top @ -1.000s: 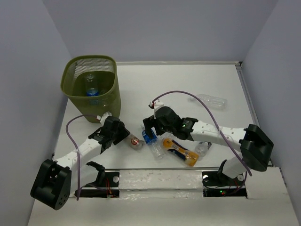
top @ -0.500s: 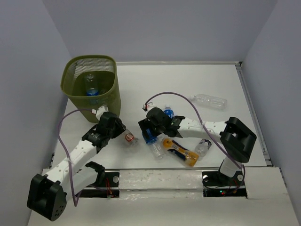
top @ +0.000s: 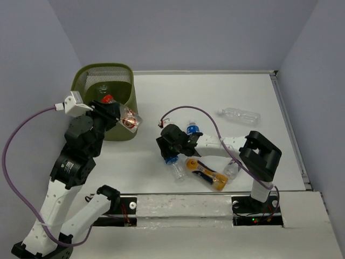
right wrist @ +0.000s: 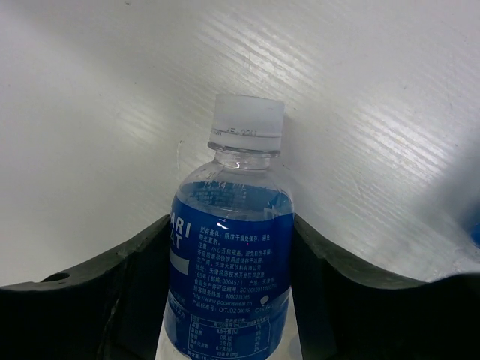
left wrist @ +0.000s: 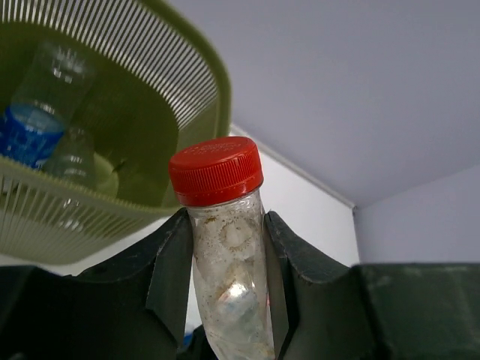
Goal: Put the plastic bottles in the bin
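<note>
My left gripper (top: 117,112) is raised beside the olive-green mesh bin (top: 102,68) and is shut on a clear bottle with a red cap (left wrist: 225,247). The cap points over the bin's opening. Two bottles lie inside the bin, one with a blue label (left wrist: 30,131). My right gripper (top: 170,147) is low on the table. Its fingers (right wrist: 135,262) press both sides of a blue-labelled bottle (right wrist: 229,262), which lies on the table (top: 172,161).
An orange-yellow bottle (top: 207,174) and a small clear one (top: 232,170) lie near the front edge. Another blue-labelled bottle (top: 191,128) sits by the right arm. A plain clear bottle (top: 240,115) lies far right. Purple cables loop above both arms.
My left arm has lifted the red-capped bottle off the table up to the bin's rim. My right gripper has slid left and down onto the blue-labelled bottle, its jaws narrowing around it.
</note>
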